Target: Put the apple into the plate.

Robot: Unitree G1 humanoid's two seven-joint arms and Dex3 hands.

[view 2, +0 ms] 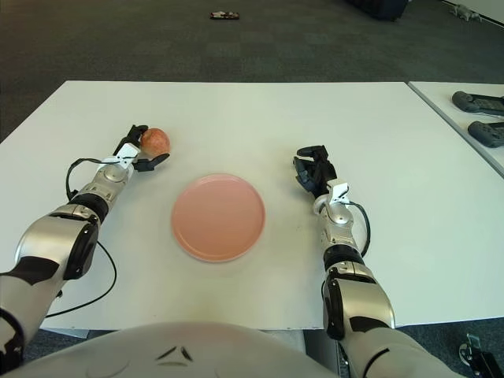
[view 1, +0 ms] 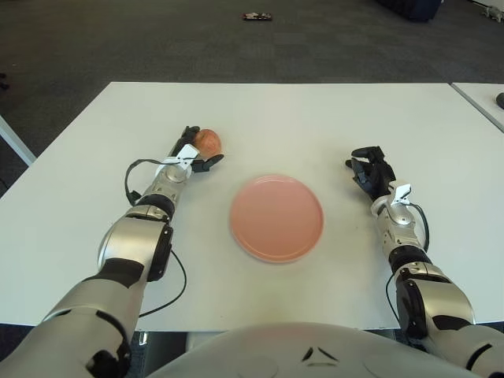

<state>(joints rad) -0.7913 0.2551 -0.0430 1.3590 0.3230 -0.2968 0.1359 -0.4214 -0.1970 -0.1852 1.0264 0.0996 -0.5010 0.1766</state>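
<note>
On the white table [view 1: 315, 118], to the left of the round pink plate [view 1: 276, 218], our left hand [view 1: 194, 151] has its dark fingers around the reddish apple [view 1: 209, 142], not yet lifted. Our right hand [view 1: 372, 169] shows curled, empty, right of the plate. The carry and the placing remain.

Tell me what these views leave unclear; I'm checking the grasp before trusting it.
- Left hand: its fingers flank the apple, but both views are too small to show contact.
- Apple: its left side is hidden by the hand.
- Right hand, right of the plate: its palm faces away.
</note>
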